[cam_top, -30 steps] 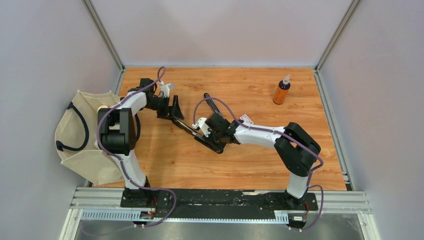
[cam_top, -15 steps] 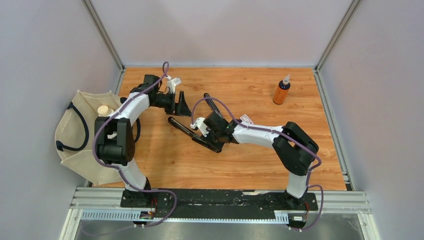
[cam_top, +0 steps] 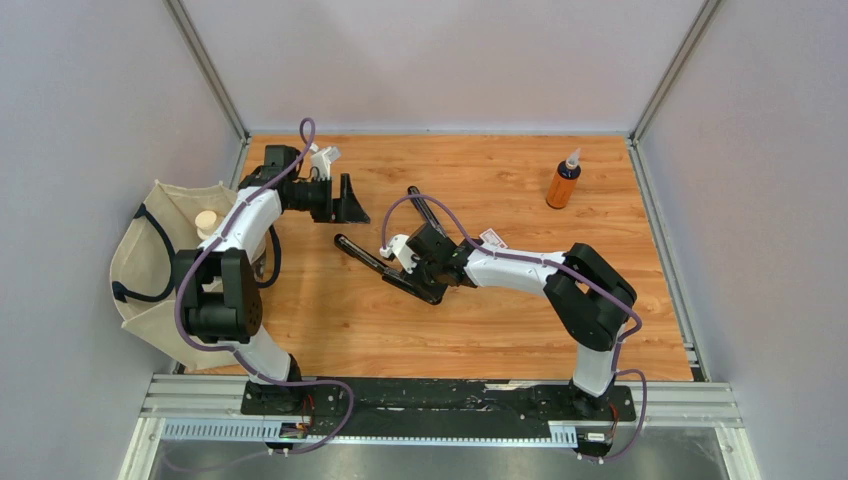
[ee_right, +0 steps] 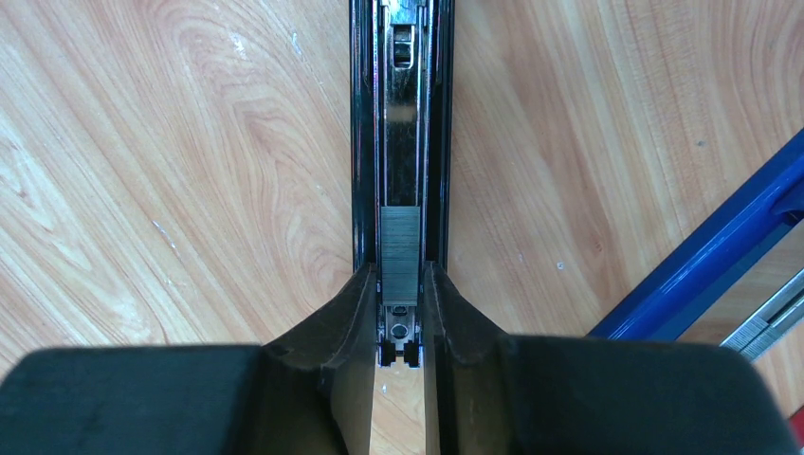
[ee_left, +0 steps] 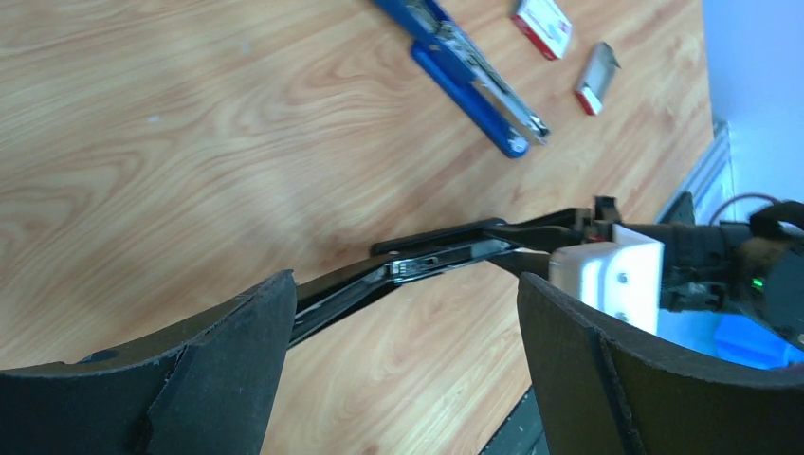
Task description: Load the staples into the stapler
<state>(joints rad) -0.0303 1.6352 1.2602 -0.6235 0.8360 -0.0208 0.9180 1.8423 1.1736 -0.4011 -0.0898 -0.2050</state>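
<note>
Clutter we see: orange plastic bottle [cam_top: 563, 183] far right, beige canvas bag [cam_top: 150, 290] off the desk's [cam_top: 500, 330] left edge, open blue stapler [ee_left: 465, 95] beside the small white red-labelled box [ee_left: 543, 21]. Our right end effector [ee_right: 399, 284] clenches the long black stapler, the silvery-grey staple strip [ee_right: 399, 251] lying in its open channel. Our left end effector [ee_left: 403, 289] gapes, released, well apart.

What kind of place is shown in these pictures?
Probably a robot test cell in a lab: plain walls in a metal frame enclose one wooden table, and a left arm and right arm are bolted to a rail at its near edge.
</note>
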